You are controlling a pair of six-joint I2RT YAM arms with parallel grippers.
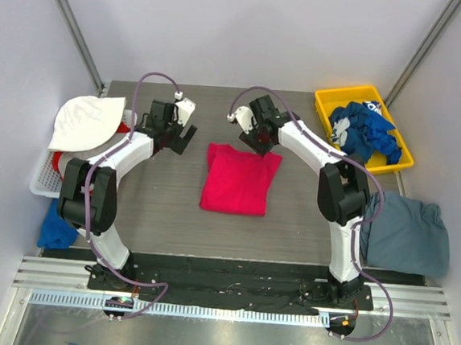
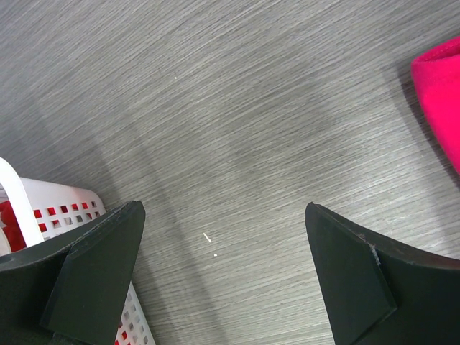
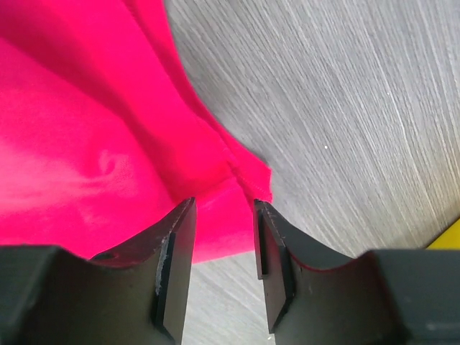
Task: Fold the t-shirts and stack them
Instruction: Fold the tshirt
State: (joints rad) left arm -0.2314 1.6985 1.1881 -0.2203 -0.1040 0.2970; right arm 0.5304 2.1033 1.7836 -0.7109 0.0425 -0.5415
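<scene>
T-shirt [image 1: 239, 181] at table [image 1: 163, 207] centre

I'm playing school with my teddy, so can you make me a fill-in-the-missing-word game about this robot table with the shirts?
1. The folded t-shirt in the middle of the table is coloured ____.
2. The royal blue t-shirts lie in a ____ bin.
3. The left gripper hangs over bare table with jaws wide ____.
4. The grey-blue t-shirt lies on the robot's ____ side.
Missing words: pink-red, yellow, open, right.
</scene>
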